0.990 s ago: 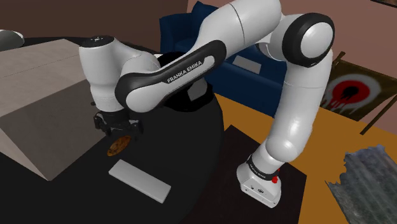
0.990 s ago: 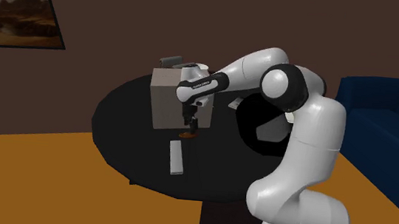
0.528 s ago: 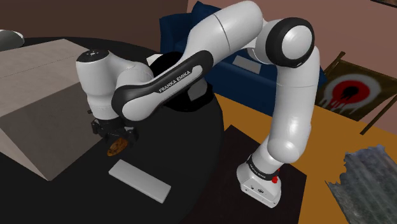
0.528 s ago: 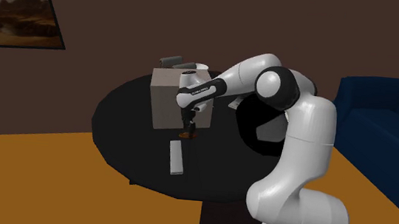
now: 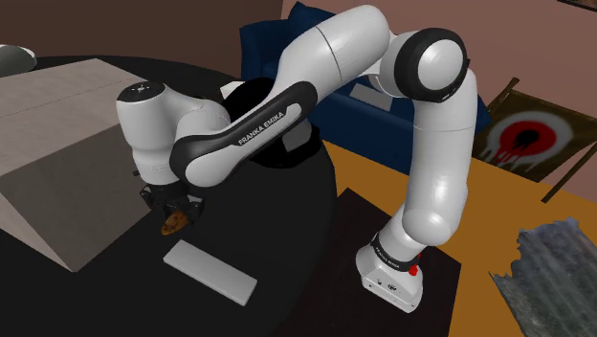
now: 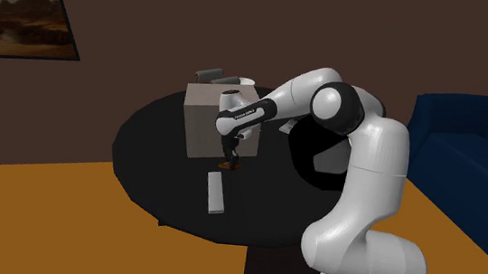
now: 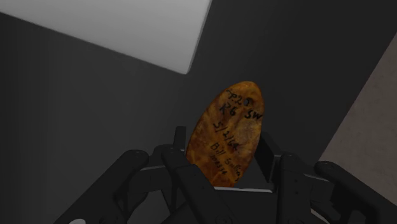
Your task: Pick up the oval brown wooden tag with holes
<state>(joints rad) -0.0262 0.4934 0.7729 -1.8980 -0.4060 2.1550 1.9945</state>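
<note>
You had the all-black claw (image 5: 173,208) low over the round black desk (image 5: 287,249), directly above the oval orange-brown tag (image 5: 174,225). The tag lay flat on the desk. In the shoulder view only its lower half peeked out under the claw, at the claw's six o'clock.

In the wrist view the tag (image 7: 229,127) sat inside the claw (image 7: 224,168), its near end cut off behind the black hardware. Dark handwriting crossed its face, but you could not make out any holes. You could not tell whether the claw was spread or clamped on the tag, because its black parts merged into the dim desk around it.

A flat white rectangular slab (image 5: 210,272) lay near the tag at its five o'clock in the shoulder view, apart from it. A large pale grey-beige box (image 5: 57,124) stood at the tag's ten o'clock, cropped by the frame edge. In the second exterior view the tag (image 6: 228,165) was a small brown speck beneath the claw, just in front of the box.
</note>
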